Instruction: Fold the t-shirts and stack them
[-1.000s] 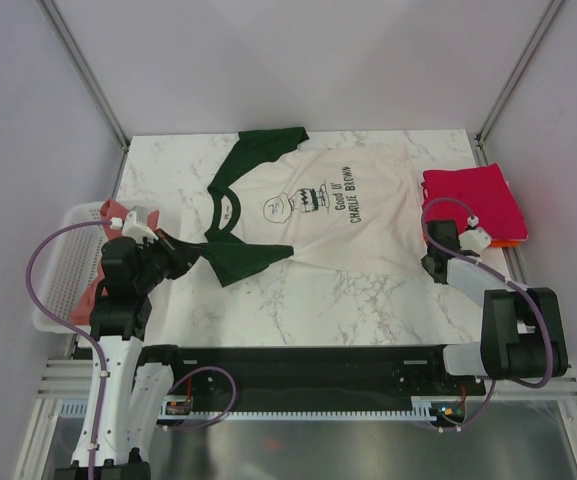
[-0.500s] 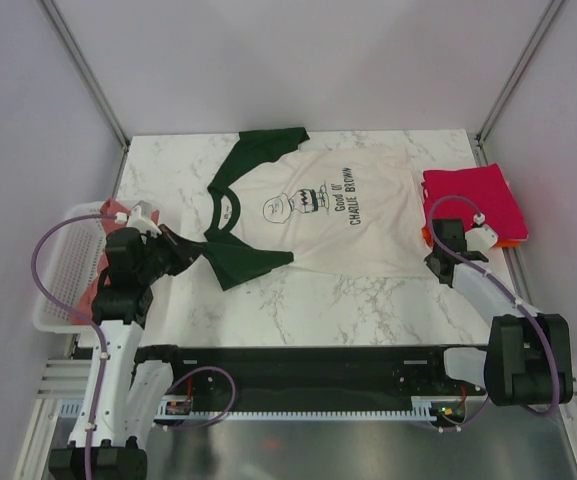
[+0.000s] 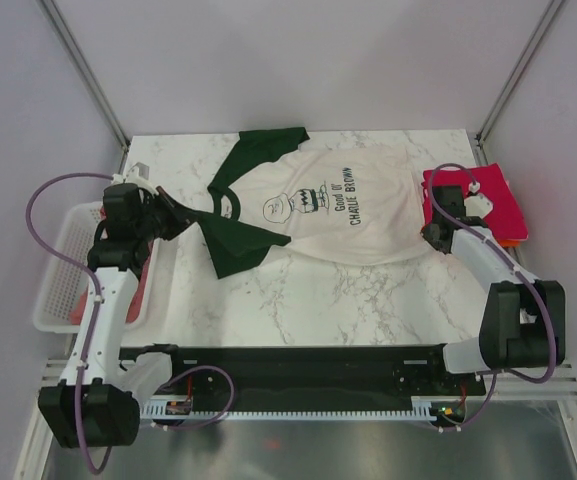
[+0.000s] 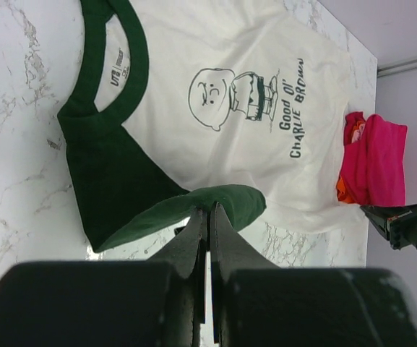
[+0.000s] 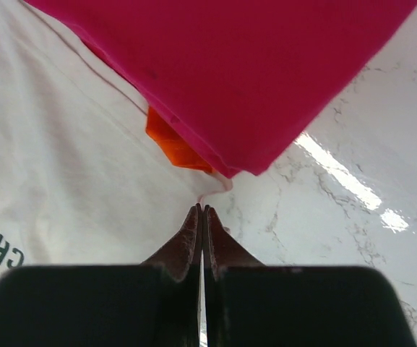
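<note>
The cream t-shirt (image 3: 343, 215) with dark green sleeves and a Charlie Brown print lies spread on the marble table. My left gripper (image 3: 182, 214) is shut on its near green sleeve (image 4: 219, 202) and holds it raised off the table, fingertips together (image 4: 208, 210). My right gripper (image 3: 431, 233) is shut on the cream shirt's near hem corner (image 5: 212, 189), right beside the folded magenta shirt (image 3: 473, 198). The magenta shirt lies on a folded orange one (image 5: 173, 143). A salmon-pink shirt (image 3: 144, 290) lies in the basket, partly hidden by my left arm.
A white lattice basket (image 3: 53, 280) stands off the table's left edge. Bare marble (image 3: 328, 295) lies in front of the shirt. Metal frame posts (image 3: 83, 70) and grey walls enclose the back and sides.
Both grippers moved toward the far side, the left staying shut on the cloth and the right closing on it. The green sleeve and the near hem were drawn up and back, so the shirt's near edge now sits farther from the arm bases.
</note>
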`<state>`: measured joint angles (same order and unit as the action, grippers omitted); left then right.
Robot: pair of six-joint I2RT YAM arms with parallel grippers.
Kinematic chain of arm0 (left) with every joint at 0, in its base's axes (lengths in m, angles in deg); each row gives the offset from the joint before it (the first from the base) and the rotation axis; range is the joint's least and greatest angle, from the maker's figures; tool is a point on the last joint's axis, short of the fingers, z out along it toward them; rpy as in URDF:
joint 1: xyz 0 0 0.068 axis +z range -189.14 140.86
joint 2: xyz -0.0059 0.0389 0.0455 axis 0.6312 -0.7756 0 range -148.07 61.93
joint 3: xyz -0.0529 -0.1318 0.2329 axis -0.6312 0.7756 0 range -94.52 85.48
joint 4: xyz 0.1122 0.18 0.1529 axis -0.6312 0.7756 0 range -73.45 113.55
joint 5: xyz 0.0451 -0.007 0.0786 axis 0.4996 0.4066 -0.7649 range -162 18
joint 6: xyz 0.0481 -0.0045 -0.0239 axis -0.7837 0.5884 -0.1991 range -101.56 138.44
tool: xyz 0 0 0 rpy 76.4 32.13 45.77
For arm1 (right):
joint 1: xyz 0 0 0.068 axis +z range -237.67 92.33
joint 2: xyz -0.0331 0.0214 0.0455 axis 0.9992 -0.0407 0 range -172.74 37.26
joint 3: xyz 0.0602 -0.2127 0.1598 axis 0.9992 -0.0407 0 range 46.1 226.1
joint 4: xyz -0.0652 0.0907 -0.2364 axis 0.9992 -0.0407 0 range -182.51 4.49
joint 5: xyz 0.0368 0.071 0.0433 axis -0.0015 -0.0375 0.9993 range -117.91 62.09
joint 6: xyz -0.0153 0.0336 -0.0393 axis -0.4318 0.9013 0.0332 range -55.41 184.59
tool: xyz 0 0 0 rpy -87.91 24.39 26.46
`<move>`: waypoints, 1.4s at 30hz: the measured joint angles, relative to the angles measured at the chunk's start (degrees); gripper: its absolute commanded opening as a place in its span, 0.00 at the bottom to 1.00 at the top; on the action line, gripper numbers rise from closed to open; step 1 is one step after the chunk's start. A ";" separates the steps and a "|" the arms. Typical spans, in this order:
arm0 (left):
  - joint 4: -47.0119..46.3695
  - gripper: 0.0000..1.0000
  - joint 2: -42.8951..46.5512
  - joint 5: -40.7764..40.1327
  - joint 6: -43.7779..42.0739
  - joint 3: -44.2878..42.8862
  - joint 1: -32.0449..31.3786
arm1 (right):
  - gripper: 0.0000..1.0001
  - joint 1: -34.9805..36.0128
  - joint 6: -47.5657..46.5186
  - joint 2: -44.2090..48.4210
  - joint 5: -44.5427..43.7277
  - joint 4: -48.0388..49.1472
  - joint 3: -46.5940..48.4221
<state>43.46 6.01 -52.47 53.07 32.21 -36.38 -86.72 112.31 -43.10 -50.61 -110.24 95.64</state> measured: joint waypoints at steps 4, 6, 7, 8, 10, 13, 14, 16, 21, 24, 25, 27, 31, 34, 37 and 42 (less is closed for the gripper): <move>-0.07 0.02 -6.03 -0.52 -0.04 -3.28 0.00 | 0.00 0.00 0.04 -4.04 0.31 -1.05 5.33; -0.04 0.02 -9.57 -0.74 -0.07 -4.98 0.00 | 0.00 0.00 0.07 -6.40 0.37 -1.70 8.70; -0.02 0.02 -10.99 -0.85 -0.07 -5.75 0.00 | 0.00 0.00 0.11 -7.63 0.35 -2.32 10.36; -0.04 0.02 -12.61 -1.05 -0.07 -6.64 0.00 | 0.00 0.00 0.17 -8.94 0.39 -2.71 12.22; 0.04 0.02 -15.17 -1.27 -0.07 -8.24 0.00 | 0.00 0.00 0.44 -11.47 0.35 -3.30 15.50; 0.02 0.02 -18.56 -1.53 -0.07 -11.15 0.00 | 0.00 0.00 0.81 -14.78 0.35 -4.04 19.65; 0.04 0.02 -19.78 -1.53 -0.07 -12.33 0.00 | 0.00 0.00 1.01 -16.11 0.35 -4.83 21.27; -0.15 0.02 -22.47 -1.49 -0.07 -14.64 0.00 | 0.00 0.00 1.40 -18.75 0.33 -5.57 24.48; -0.39 0.02 -29.99 -1.38 -0.04 -19.56 -0.31 | 0.00 -0.09 1.90 -25.35 0.17 -7.48 32.61; -0.13 0.02 -34.53 -1.31 -0.04 -22.16 -0.72 | 0.00 -0.22 1.99 -28.57 0.15 -8.26 36.33; 0.02 0.02 -36.26 -1.31 -0.04 -23.21 -0.96 | 0.00 -0.26 1.99 -29.81 0.13 -8.50 37.57; 0.31 0.02 -38.47 -1.31 -0.04 -24.63 -1.25 | 0.00 -0.33 1.99 -31.32 0.15 -8.94 39.06; 0.85 0.02 -41.33 -1.31 -0.04 -27.45 -1.57 | 0.00 -0.90 1.99 -34.62 0.48 -9.73 42.40; 1.01 0.02 -42.07 -1.38 -0.04 -29.00 -1.62 | 0.00 -1.95 1.97 -36.76 1.25 -10.03 44.81; 1.62 0.02 -42.62 -1.40 -0.04 -31.06 -1.62 | 0.00 -2.71 1.92 -38.10 2.03 -10.08 46.23; 2.40 0.02 -45.51 -1.20 -0.04 -37.77 -1.79 | 0.00 -2.95 1.60 -38.77 2.86 -10.45 47.69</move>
<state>45.87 -39.50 -53.67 53.03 -5.56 -38.17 -89.67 113.91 -81.87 -47.75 -120.69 143.33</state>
